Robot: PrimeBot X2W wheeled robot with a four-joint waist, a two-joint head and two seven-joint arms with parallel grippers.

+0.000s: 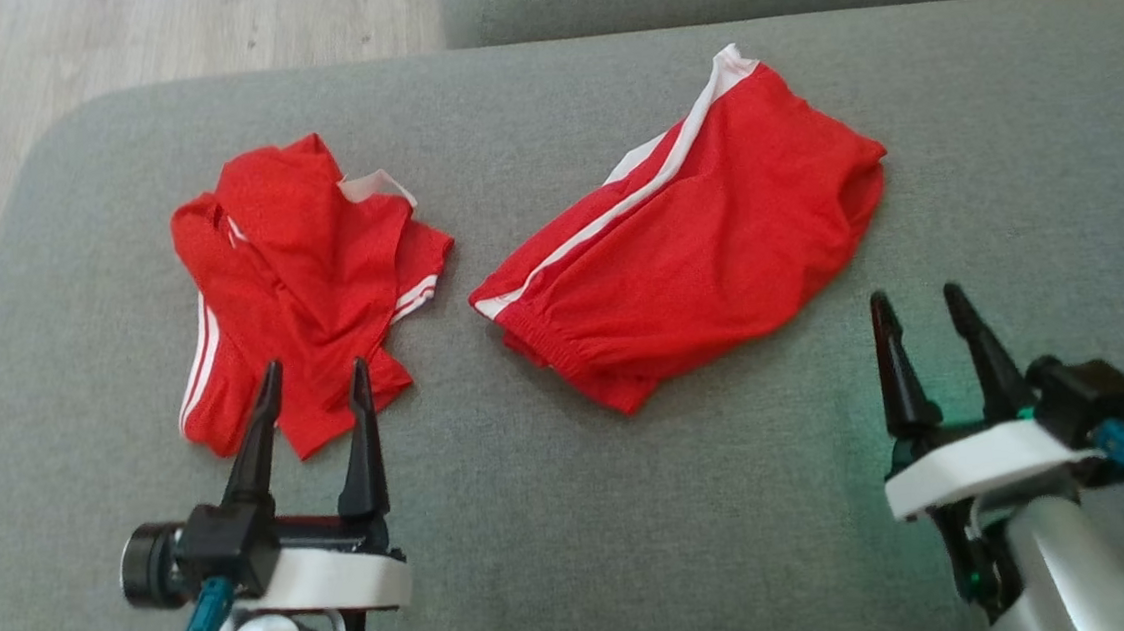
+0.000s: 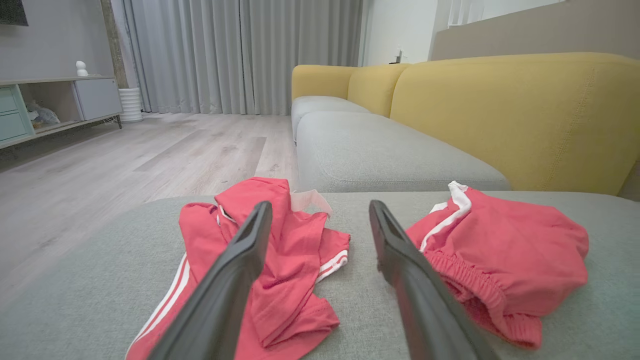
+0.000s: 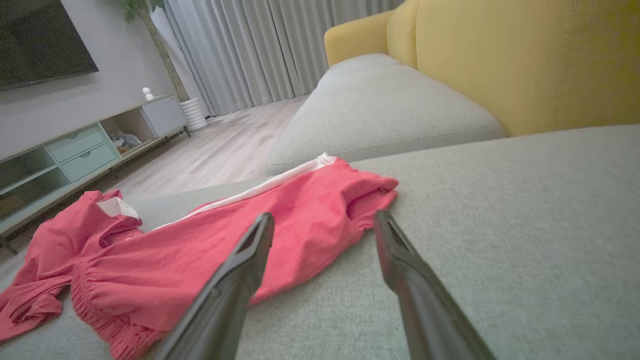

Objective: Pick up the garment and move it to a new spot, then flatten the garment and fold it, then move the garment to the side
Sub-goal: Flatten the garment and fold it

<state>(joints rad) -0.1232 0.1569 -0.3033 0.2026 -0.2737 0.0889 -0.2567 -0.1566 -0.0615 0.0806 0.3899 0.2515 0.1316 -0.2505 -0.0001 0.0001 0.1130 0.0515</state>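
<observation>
Both spread: left hand (image 1: 315,365) at crumpled garment (image 1: 296,246), right hand (image 1: 915,295) beside shorts (image 1: 707,244).

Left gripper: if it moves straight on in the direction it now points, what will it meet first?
Most likely the crumpled red garment: the left gripper, jaws open, points at its near edge on the grey cushion. Height above the cloth is unclear.

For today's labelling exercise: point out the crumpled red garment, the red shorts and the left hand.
crumpled red garment (image 1: 306,245), head view, bunched middle.
red shorts (image 1: 698,255), head view, mid fabric.
left hand (image 1: 315,365), head view, between its fingertips.
</observation>
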